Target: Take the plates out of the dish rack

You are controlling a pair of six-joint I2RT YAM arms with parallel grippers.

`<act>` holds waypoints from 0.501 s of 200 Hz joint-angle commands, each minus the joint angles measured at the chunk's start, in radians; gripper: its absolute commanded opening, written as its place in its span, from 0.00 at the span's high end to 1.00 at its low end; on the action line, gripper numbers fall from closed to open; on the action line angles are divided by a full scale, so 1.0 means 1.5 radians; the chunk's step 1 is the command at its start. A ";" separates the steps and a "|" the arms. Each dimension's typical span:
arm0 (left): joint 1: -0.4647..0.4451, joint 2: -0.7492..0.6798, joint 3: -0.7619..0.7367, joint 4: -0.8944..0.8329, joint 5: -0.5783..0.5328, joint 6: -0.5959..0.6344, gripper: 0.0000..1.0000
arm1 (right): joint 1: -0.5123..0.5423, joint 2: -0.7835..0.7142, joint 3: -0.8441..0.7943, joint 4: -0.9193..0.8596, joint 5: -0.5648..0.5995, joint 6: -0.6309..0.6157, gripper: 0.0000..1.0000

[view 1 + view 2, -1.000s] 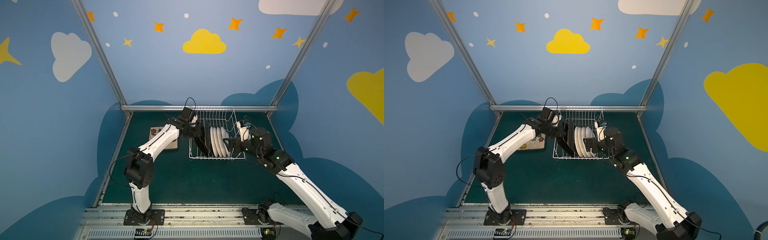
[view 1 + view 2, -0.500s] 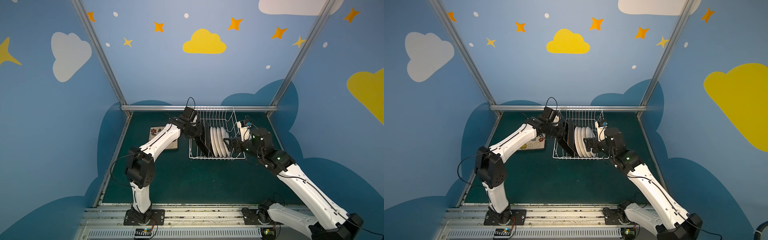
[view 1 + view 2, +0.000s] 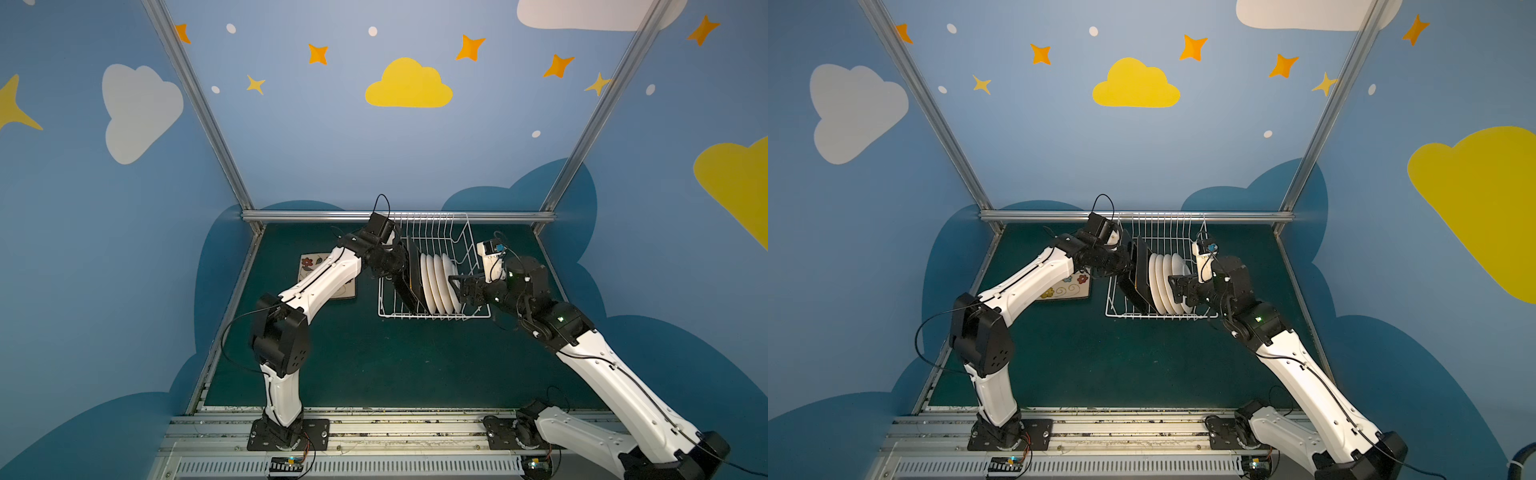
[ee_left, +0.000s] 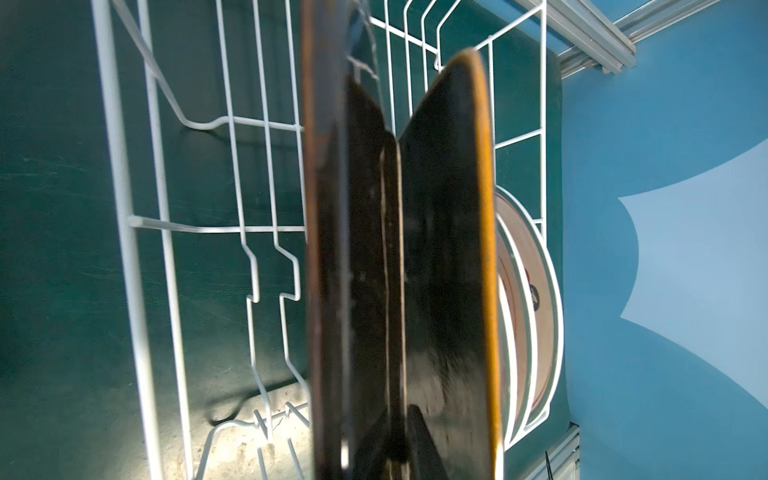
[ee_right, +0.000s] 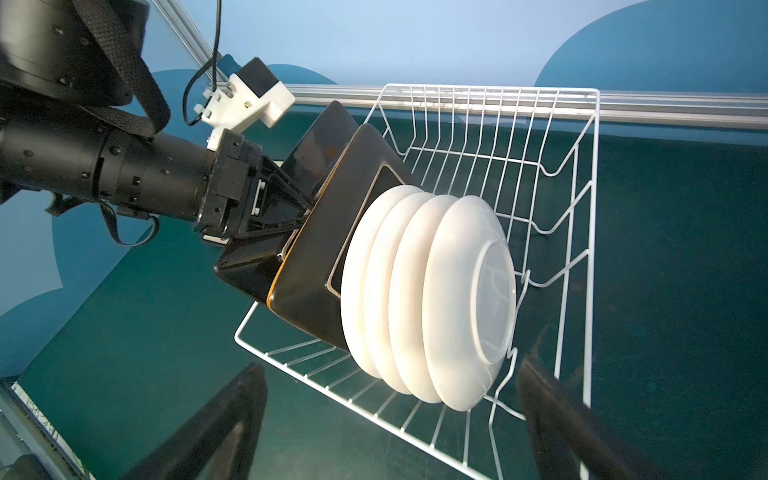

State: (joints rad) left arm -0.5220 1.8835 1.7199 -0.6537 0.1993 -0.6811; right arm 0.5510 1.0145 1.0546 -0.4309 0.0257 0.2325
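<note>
Your right wrist view shows the left hand [image 5: 308, 208] clamped on a tilted black-backed square plate [image 5: 245, 270], nine o'clock of four round white plates [image 5: 436, 291] in the white wire dish rack [image 5: 498, 87]; right hand [image 5: 390, 363] spread wide, empty

The dish rack [image 3: 432, 318] holds 4 round white plates [image 3: 440, 286] and 3 black-backed square plates [image 3: 415, 274]. 1 more square plate [image 3: 309, 266] lies face up left of the dish rack

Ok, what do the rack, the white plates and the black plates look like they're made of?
Rack: bent thin wire with a smooth white coating, probably metal underneath. White plates: likely glazed ceramic, judging by the smooth sheen and thick rims, though melamine is possible. Black plates: glossy reflective backs and an orange edge, likely glazed ceramic too.
</note>
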 commanded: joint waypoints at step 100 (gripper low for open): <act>-0.001 -0.014 0.051 -0.062 -0.013 0.041 0.97 | -0.006 -0.011 -0.008 -0.005 0.000 0.011 0.06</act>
State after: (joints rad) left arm -0.5316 1.8851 1.7485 -0.7055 0.2028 -0.6811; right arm 0.5457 1.0145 1.0542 -0.4313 0.0254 0.2359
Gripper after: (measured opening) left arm 0.158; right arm 0.939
